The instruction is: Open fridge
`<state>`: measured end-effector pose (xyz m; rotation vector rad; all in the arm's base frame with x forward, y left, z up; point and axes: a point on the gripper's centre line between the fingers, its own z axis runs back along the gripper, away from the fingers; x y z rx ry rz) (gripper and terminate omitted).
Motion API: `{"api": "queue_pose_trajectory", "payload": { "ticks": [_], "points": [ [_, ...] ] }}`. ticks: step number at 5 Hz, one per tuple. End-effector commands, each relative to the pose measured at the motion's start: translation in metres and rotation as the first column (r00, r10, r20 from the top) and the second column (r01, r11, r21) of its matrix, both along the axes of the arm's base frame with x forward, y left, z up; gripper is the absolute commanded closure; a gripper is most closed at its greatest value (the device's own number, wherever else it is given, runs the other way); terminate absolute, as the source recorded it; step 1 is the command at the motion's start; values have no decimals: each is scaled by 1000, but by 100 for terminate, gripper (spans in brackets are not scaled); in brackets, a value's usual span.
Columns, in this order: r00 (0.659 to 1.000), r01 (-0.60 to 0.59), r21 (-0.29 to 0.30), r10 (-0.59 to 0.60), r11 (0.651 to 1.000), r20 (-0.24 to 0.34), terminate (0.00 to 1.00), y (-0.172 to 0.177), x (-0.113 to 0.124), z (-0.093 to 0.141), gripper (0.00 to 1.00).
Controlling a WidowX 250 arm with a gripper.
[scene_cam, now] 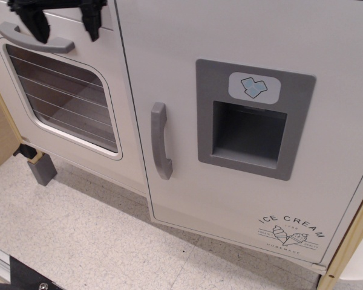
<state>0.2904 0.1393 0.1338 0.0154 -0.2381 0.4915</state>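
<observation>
Fridge door closed | tool spread apart, empty, above oven handle

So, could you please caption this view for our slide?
Open gripper above the oven handle; fridge shut, handle untouched.

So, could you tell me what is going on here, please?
A robot arm is working at a toy kitchen and is meant to open the fridge. The fridge door is shut, and nothing touches its vertical grey handle. The black gripper hangs at the top left, open, in front of the oven door just above its horizontal handle, holding nothing. So the opening has not begun.
</observation>
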Motion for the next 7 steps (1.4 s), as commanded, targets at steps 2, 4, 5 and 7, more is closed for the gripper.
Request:
{"api": "queue_pose_trajectory", "payload": {
  "ticks": [2, 4, 5, 7],
  "points": [
    [995, 84, -14, -83, 996, 55, 0, -39, 14, 13, 0],
    [963, 267, -56, -266, 962, 36, 0, -62, -23, 15, 0],
    [931, 364, -80, -364, 928, 21, 0, -76, -49, 17, 0],
    [834, 538, -134, -549, 832, -57, 100, -124, -94, 21, 0]
  ]
}}
